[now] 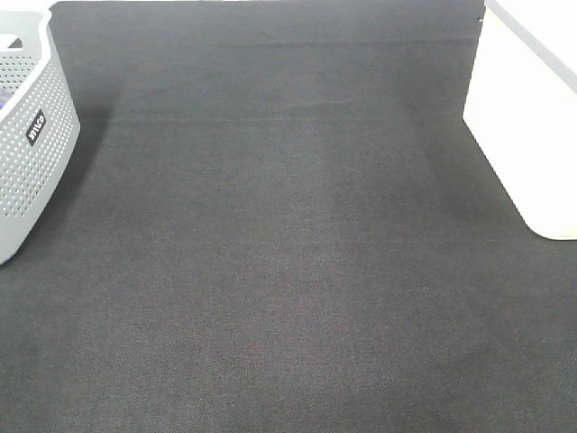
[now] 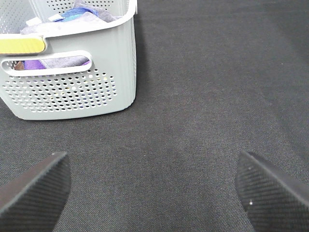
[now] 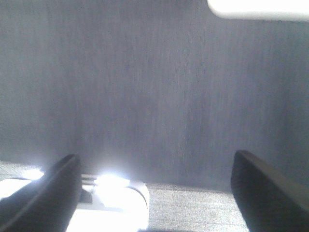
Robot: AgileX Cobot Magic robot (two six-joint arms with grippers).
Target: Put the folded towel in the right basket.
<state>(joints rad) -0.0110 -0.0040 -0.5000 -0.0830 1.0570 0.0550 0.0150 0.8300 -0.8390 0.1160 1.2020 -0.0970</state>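
Observation:
The terracotta-brown folded towel shows in no view. The right basket (image 1: 527,135), a large plain white bin, stands at the table's right edge; a strip of it also shows in the right wrist view (image 3: 260,8). Neither gripper is in the exterior high view. My left gripper (image 2: 152,164) is open and empty above the black cloth, with the grey basket beyond it. My right gripper (image 3: 155,159) is open and empty over the cloth, with the white bin ahead of it.
A grey perforated basket (image 1: 27,171) with a black label stands at the left edge. The left wrist view (image 2: 72,96) shows purple, blue and grey cloths inside it. A black cloth (image 1: 288,253) covers the table. A bright white overexposed shape (image 3: 111,203) lies under the right gripper.

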